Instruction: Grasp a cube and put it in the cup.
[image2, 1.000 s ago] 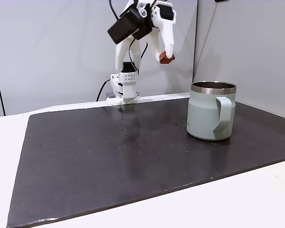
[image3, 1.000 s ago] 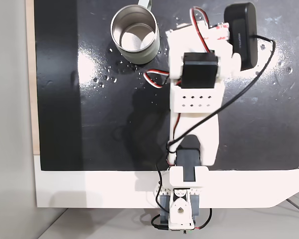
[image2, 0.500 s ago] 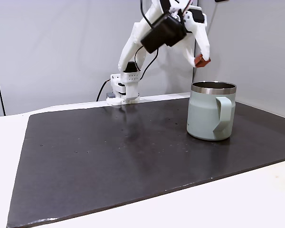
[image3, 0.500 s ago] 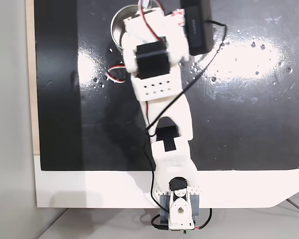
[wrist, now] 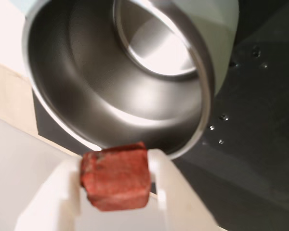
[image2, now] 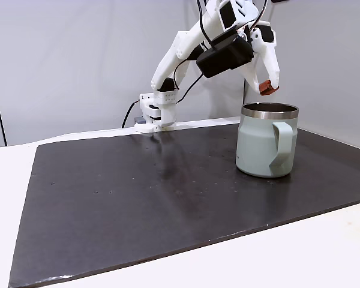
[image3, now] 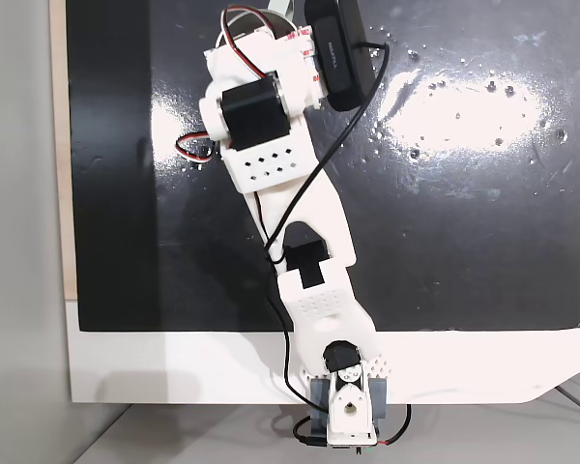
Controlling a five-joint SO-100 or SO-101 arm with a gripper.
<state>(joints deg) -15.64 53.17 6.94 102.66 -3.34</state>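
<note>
wrist view: end effector [wrist: 116, 185] pinching matte reddish-brown cube [wrist: 116, 180] above steel-lined sage-green cup [wrist: 135, 72].

cube [wrist: 115, 175]: matte, rough | cup [wrist: 135, 72]: brushed steel inside | mat [image2: 138, 198]: dark, glossy

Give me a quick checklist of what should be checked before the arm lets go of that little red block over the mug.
1. Cube held between both fingers: ok, the gripper is shut on it.
2. Cup upright on the dark mat: ok.
3. Cup interior free: ok, the wrist view shows bare steel inside.
4. Cube above the opening, inside the rim: cannot tell; in the wrist view it sits at the near rim edge.
5. Cube clear of the rim: ok, the side fixed view shows a gap above it.
</note>
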